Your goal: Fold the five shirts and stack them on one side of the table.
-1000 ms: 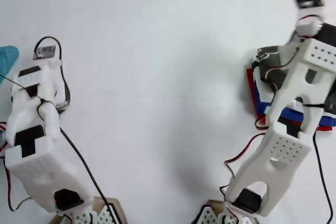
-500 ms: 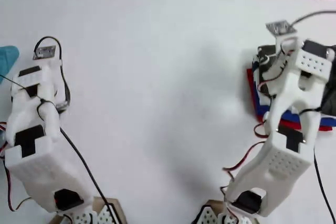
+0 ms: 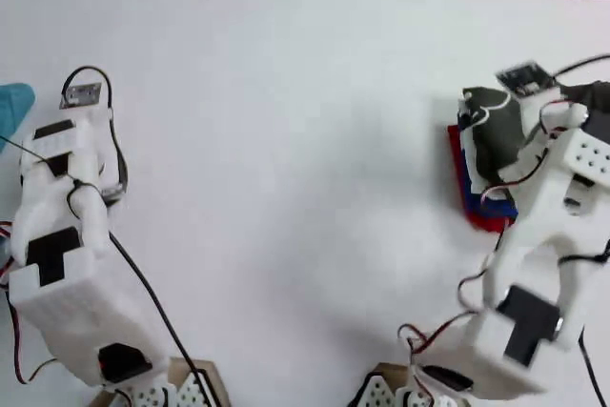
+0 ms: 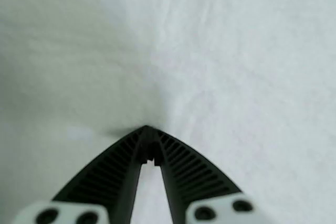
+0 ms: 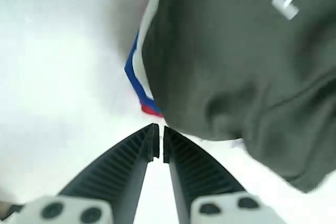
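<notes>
A stack of folded shirts (image 3: pixel 481 164) lies at the right side of the table, a dark grey shirt (image 3: pixel 496 135) on top and white, blue and red layers (image 3: pixel 475 205) beneath. The right wrist view has the dark grey shirt (image 5: pixel 236 61) close up, with the coloured edges (image 5: pixel 137 80) under it. My right gripper (image 5: pixel 157 142) is shut and empty, its tips just off the stack's edge over bare table. My left gripper (image 4: pixel 149 148) is shut with nothing in it, over the white table. The left arm (image 3: pixel 62 197) stays folded at the left side.
The white table (image 3: pixel 286 140) is bare across its middle and back. A teal object (image 3: pixel 13 107) pokes in at the left edge. Cables (image 3: pixel 152 302) trail from both arm bases at the near edge.
The right arm has drawn back toward the near right, off the stack, so more of the dark grey top shirt shows. The left arm has not moved.
</notes>
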{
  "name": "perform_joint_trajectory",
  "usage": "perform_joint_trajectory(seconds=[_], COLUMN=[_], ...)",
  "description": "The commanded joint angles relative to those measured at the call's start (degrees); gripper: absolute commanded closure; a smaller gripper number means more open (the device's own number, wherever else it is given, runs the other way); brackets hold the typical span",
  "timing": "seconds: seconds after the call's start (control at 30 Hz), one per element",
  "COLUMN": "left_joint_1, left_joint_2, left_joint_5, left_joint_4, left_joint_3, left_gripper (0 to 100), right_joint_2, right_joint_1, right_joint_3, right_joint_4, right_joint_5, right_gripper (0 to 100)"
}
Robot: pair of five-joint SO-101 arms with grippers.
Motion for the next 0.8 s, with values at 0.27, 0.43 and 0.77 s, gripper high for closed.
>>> perform_joint_trajectory(seconds=[0.27,0.43,0.77], left_joint_1=[2.64,2.64,2.64], left_joint_2=[-0.62,-0.62,-0.62], left_joint_5=[0.35,0.35,0.35], left_joint_4=[-2.2,-2.2,-2.2], left_joint_3=[-0.04,-0.04,0.04], left_gripper=[97,97,97], right_joint_2=[-10.24,-9.36,-9.71], right_joint_1=[-1.27,-1.71,-6.73], right_joint_3=[11.25,17.93,32.79], right_joint_4=[-18.59,-21.85,-31.69], right_joint_5=[-10.64,-10.73,-10.37], right_gripper=[97.8,97.8,97.8])
